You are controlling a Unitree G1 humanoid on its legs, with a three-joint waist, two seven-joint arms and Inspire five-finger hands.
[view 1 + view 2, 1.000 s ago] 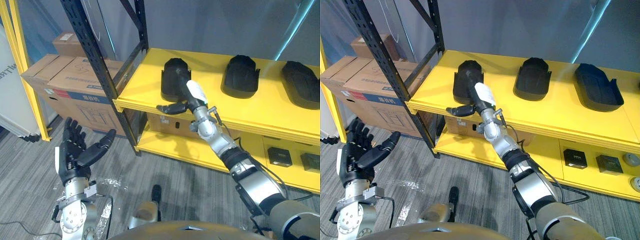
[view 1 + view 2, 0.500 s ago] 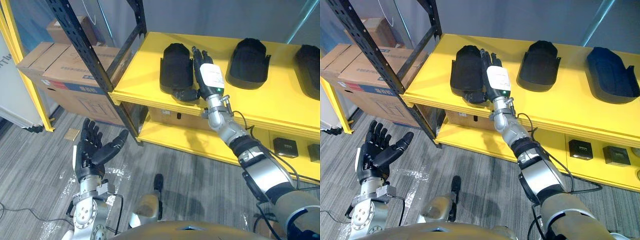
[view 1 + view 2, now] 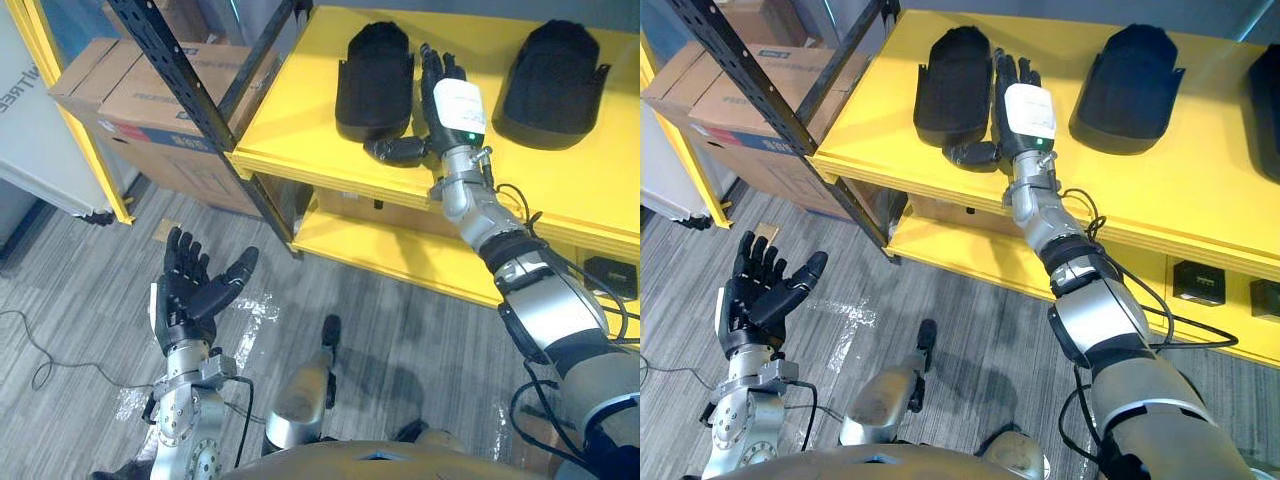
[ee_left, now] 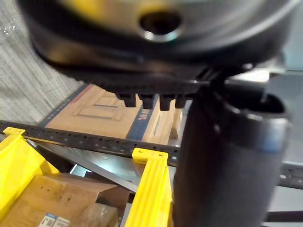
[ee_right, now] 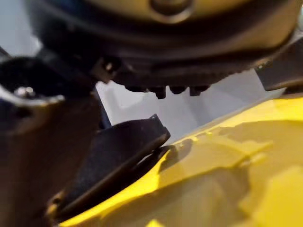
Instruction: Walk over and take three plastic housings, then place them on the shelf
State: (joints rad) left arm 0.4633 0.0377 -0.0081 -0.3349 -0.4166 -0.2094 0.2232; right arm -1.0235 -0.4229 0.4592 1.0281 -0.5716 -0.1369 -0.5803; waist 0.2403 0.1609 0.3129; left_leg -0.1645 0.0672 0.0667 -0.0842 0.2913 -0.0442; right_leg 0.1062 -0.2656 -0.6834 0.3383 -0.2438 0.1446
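Starting at the stack of cardboard boxes (image 3: 150, 105), which is sitting on the grey carpet (image 3: 400, 330). A yellow post (image 3: 80, 120) is running across the stack's front-left corner, and a white panel (image 3: 35, 150) is standing just to the left of the stack. A small brown scrap (image 3: 167, 228) is lying on the floor just in front of the stack, and pale tape marks (image 3: 252, 312) are showing further out in front of it. Two small black boxes (image 3: 1195, 282) are sitting well to the right of the stack.
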